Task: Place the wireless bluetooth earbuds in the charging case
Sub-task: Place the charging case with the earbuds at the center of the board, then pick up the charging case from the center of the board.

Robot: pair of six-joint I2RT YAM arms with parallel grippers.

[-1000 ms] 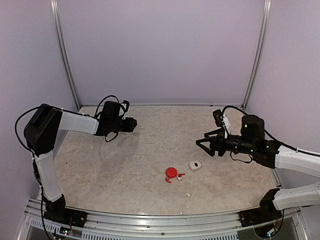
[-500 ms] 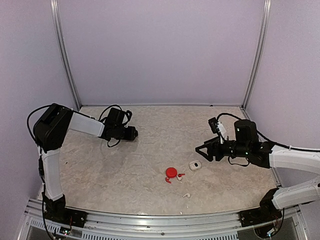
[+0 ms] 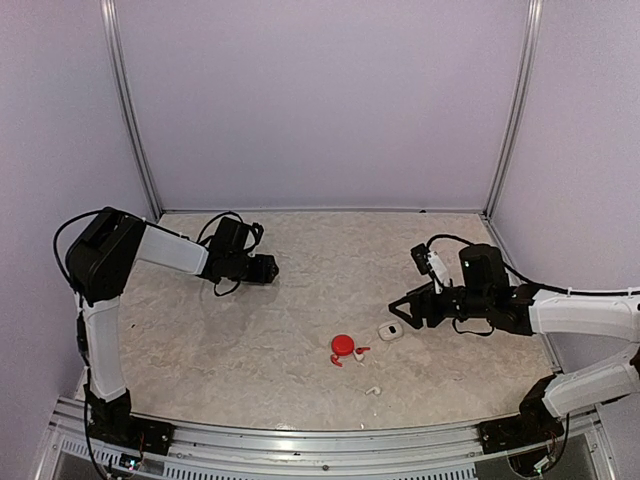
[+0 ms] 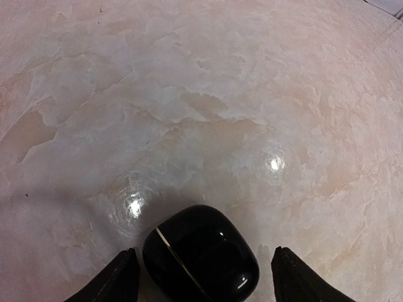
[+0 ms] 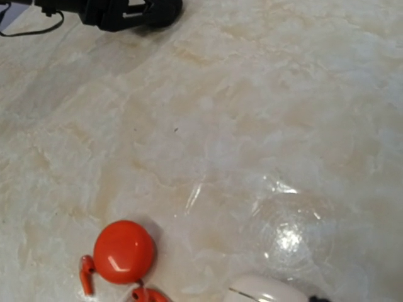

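From above, the right gripper (image 3: 398, 312), fingers apart, has moved beside the white case (image 3: 390, 330). Left wrist: the left gripper (image 4: 204, 251) has spread wide, freeing the black case (image 4: 208, 267) between. Right wrist: just ahead, red earbuds (image 5: 86, 283) lie by the red case (image 5: 124, 251), not in yet.

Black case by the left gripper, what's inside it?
Nothing can be seen inside: the black case is shut, with only its lid seam showing, so its contents are hidden. It lies on the table between the open fingers of the left gripper.
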